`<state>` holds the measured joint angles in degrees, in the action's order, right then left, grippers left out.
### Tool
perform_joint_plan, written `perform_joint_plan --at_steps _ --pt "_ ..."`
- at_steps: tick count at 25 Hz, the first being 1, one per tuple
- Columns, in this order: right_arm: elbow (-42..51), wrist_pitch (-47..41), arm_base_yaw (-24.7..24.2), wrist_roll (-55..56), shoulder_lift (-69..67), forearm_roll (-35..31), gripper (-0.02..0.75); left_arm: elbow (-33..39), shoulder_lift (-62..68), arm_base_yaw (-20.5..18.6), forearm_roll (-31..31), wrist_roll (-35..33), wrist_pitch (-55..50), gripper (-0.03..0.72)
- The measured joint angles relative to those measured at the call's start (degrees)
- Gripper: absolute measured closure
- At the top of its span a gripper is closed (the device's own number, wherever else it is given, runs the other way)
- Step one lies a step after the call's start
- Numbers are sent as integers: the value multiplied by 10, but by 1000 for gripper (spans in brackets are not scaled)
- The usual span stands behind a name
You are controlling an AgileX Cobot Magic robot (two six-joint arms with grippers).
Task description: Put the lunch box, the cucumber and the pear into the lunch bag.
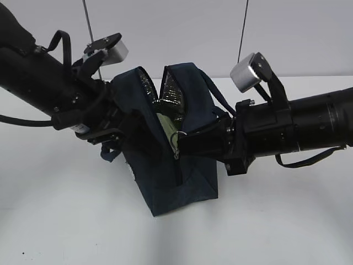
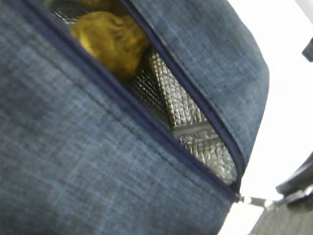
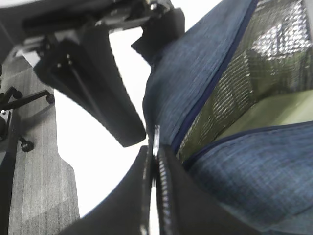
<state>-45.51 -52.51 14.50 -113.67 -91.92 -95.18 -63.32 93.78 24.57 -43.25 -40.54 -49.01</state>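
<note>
Large dark navy fabric lunch bag (image 1: 182, 165) stands mid-table, zipper gaping, silver foil lining exposed. Lumpy yellow-orange pear (image 2: 110, 41) already inside, near upper end of opening. Pale sage-green lunch box (image 1: 167, 128) visible in mouth. Cucumber not discernible. Right gripper (image 3: 154, 161) pressed together, pinching metal zipper pull (image 3: 156, 139) at bag's end. Left gripper (image 1: 107, 130) against bag's left side; jaw open. Judgement: contents loaded; draw pull along opening to zip bag shut, keep bag upright, keep left gripper at bag's left side to steady it.

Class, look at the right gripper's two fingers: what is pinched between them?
In the right wrist view, the right gripper pinches the lunch bag's metal zipper pull between its fingers.
</note>
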Motion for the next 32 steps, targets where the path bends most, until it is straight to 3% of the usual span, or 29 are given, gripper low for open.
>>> perform_joint_plan --at_steps 9,12,17,22,25,32 --pt "-21 1 0 0 9 -10 732 0 0 0 4 0 -26 175" --pt "-32 1 0 0 9 -10 732 0 0 0 -3 0 -15 270" --pt "-44 13 0 0 9 -10 732 0 0 1 -32 0 14 503" --pt "-49 27 0 0 9 -10 732 0 2 1 -35 0 24 631" --pt "-57 32 0 0 8 -9 732 0 2 2 -21 0 24 678" --pt "-90 49 1 0 7 -2 732 -1 2 2 -1 0 10 684"
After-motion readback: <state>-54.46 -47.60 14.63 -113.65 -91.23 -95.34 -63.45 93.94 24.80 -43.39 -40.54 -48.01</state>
